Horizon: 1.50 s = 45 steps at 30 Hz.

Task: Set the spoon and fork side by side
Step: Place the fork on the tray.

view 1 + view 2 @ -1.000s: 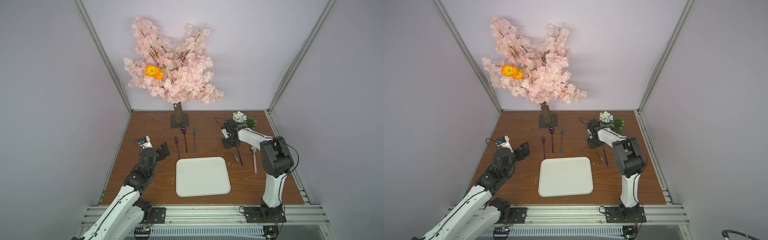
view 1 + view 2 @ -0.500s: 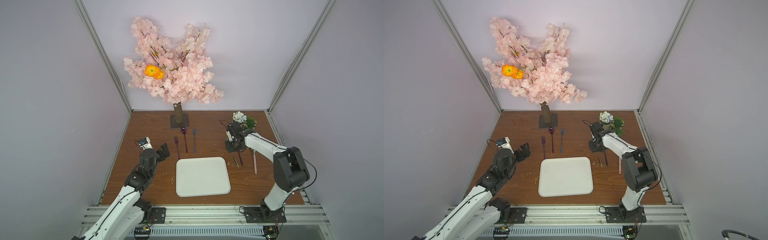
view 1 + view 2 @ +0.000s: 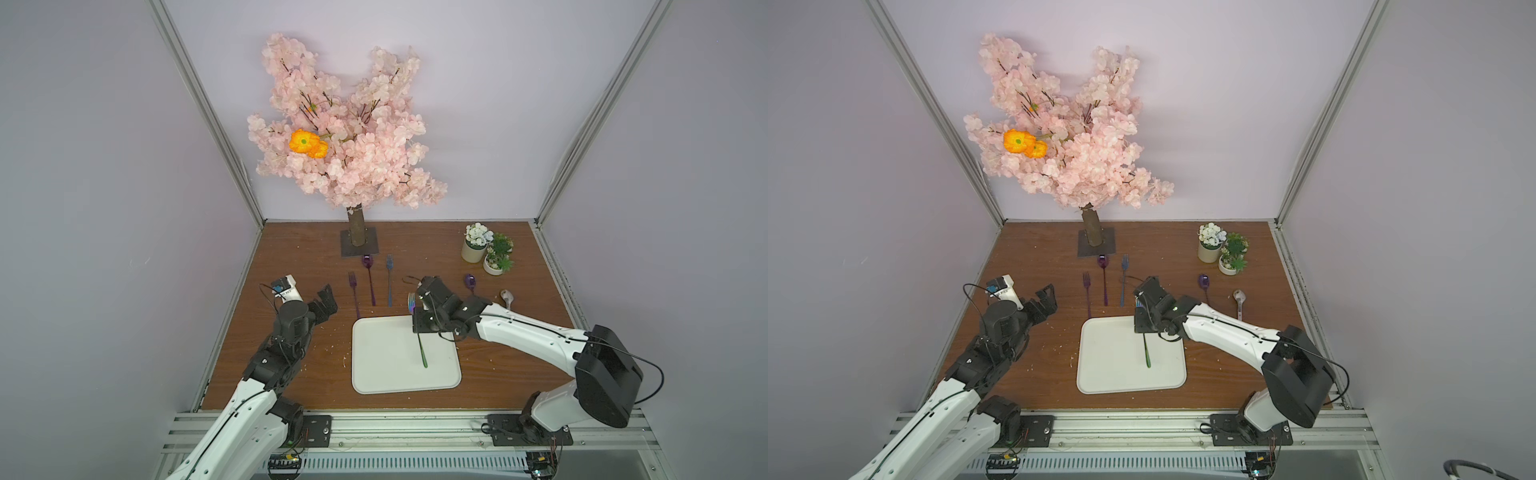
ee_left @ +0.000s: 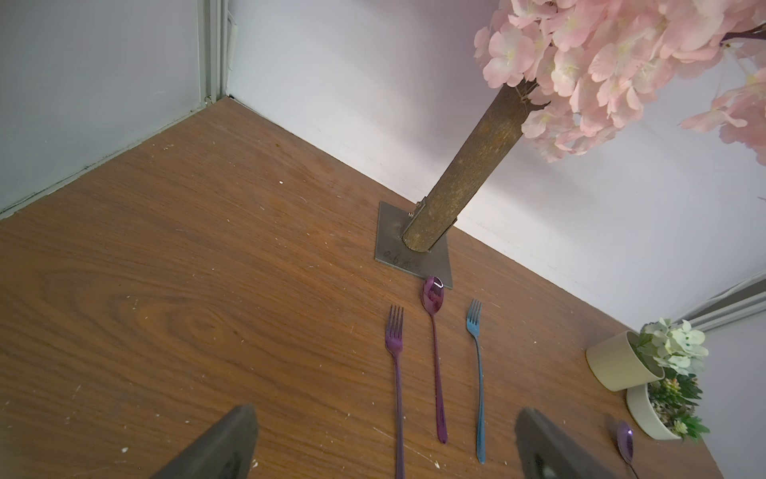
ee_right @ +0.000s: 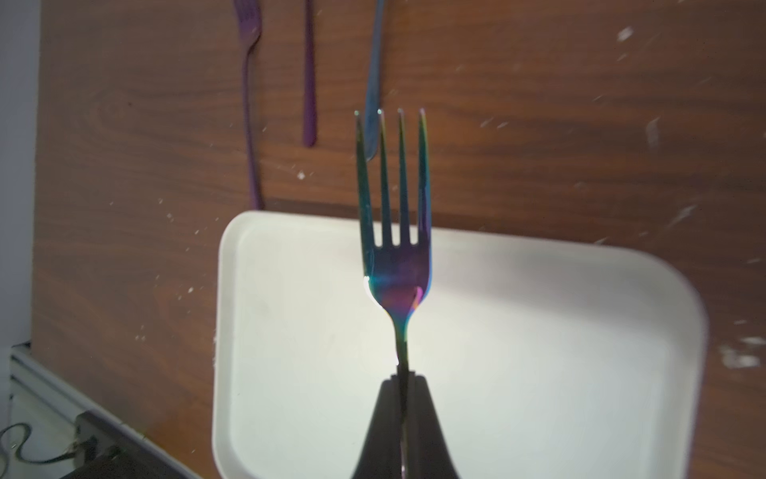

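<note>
This was a robotics lab test cell, not a home — plain lilac wall panels (image 3: pixel 104 208) set in bare aluminium posts (image 3: pixel 209 116) closed in a scuffed wooden surface (image 3: pixel 291 257). The left arm (image 3: pixel 249 407) and right arm (image 3: pixel 528 336) were bolted to a slotted metal rail (image 3: pixel 395 428), cables exposed. An artificial blossom tree (image 3: pixel 345 137) on a steel plate (image 3: pixel 372 245) and small potted plants (image 3: pixel 471 251) stood there as staged props

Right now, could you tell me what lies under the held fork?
Under the fork lies the tray below its handle, table below its tines. The right pincer hides the tray beneath it.
</note>
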Motion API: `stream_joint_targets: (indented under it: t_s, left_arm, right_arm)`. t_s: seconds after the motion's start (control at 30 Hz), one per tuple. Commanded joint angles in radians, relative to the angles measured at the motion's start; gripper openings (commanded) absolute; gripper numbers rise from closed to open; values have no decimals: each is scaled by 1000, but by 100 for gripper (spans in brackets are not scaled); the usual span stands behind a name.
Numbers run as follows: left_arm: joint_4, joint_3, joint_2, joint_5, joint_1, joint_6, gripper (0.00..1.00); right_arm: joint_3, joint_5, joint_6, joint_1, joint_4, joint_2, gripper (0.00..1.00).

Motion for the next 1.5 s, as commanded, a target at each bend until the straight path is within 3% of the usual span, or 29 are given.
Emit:
stream_joint_targets:
  t_s: [0.0,0.13,0.3,0.47,0.93,1.47]
  left_arm:
    - [-35,18,-19,-23,3,-16,100]
    - [-29,13,-39,4,3,-23,100]
    - [-22,6,-69,10,4,-23,100]
    - [-21,-1,-89,12,3,-27,100]
    - [-2,-4,-89,47,3,-27,100]
    - [-4,-12,-109,42,4,-30,100]
  right_arm:
    - [35,16,154,76,122,50,0]
    - [92,32,217,160,125,131,0]
    - [130,13,286,199,183,208,0]
    - [221,27,304,230,128,301,0]
    - [268,58,393,254,129,414,0]
    - [357,87,363,247,51,486,0]
